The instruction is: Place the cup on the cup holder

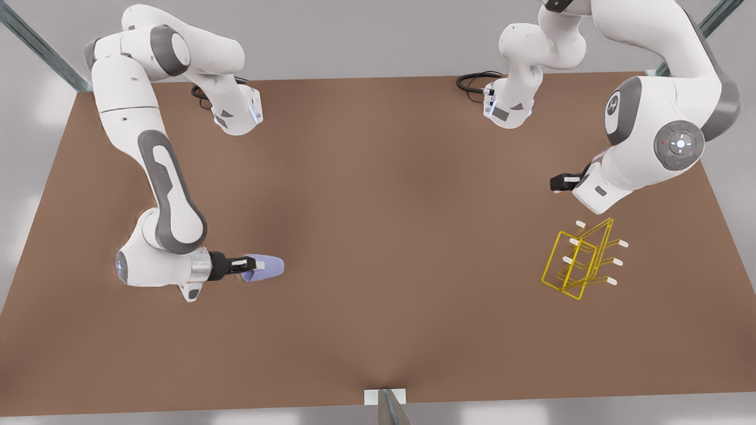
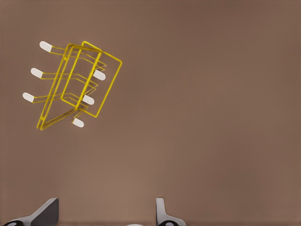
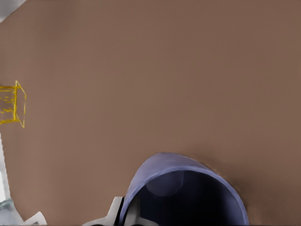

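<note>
The pale lavender cup (image 1: 267, 267) lies tipped on its side at the front view's left, mouth toward the wrist. My right gripper (image 1: 248, 267) is shut on its rim. In the right wrist view the cup's open mouth (image 3: 183, 190) sits close up, with one pale finger (image 3: 112, 214) beside the rim. The yellow wire cup holder (image 1: 582, 260) with white-capped prongs stands on the table at the front view's right. My left gripper (image 1: 555, 183) hovers just behind it, open and holding nothing. Its fingers (image 2: 47, 209) stand wide apart, with the holder (image 2: 77, 84) ahead of them.
The brown table (image 1: 378, 195) stretches wide between the cup and the holder. Both arm bases with black cables (image 1: 472, 82) sit at the far edge. A metal post (image 1: 387, 407) stands at the near edge.
</note>
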### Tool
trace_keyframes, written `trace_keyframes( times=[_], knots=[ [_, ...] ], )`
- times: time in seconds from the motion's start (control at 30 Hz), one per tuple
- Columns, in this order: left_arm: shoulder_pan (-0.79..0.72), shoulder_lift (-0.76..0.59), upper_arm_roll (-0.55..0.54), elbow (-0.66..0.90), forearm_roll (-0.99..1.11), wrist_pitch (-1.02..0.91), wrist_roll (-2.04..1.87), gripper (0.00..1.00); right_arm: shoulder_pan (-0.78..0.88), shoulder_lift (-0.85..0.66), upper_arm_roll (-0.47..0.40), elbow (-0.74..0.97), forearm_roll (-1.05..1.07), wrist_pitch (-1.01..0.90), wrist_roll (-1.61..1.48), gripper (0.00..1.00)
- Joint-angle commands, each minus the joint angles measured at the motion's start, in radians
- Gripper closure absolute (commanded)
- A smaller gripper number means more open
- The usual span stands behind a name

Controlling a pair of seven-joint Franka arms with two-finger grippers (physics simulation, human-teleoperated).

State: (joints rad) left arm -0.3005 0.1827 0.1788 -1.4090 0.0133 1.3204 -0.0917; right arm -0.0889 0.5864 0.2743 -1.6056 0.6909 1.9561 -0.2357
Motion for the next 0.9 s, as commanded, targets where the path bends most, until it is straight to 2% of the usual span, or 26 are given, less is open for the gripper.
trace_keyframes(
  times=[0.0, 0.13, 0.2, 0.23, 0.37, 0.53, 0.87],
  knots=[
    [0.000, -0.002, 0.002, 0.001, 0.002, -0.012, -0.005, 0.00, 0.055, 0.044, 0.072, 0.019, 0.211, 0.204, 0.677, 0.79],
    [0.000, 0.001, 0.005, 0.001, 0.001, -0.012, -0.008, 0.00, 0.219, 0.199, 0.141, 0.275, 0.203, 0.343, 0.992, 0.79],
    [0.000, 0.007, 0.005, 0.001, 0.001, -0.004, -0.011, 0.00, 0.345, 0.305, 0.143, 0.409, 0.202, 0.555, 1.130, 0.79],
    [0.000, 0.017, 0.005, 0.001, 0.001, -0.003, -0.011, 0.00, 0.391, 0.352, 0.140, 0.489, 0.199, 0.563, 1.176, 0.79],
    [0.011, 0.004, 0.005, -0.007, 0.001, -0.007, -0.011, 0.00, 0.492, 0.470, 0.138, 0.636, 0.171, 0.581, 1.227, 0.79],
    [0.009, 0.004, 0.004, -0.011, 0.001, -0.010, -0.026, 0.00, 0.520, 0.506, 0.135, 0.590, 0.096, 0.567, 1.228, 0.79],
    [0.012, 0.015, 0.005, -0.025, 0.001, 0.000, -0.025, 0.00, 0.517, 0.544, 0.131, 0.546, 0.101, 0.544, 1.230, 0.79]
  ],
)
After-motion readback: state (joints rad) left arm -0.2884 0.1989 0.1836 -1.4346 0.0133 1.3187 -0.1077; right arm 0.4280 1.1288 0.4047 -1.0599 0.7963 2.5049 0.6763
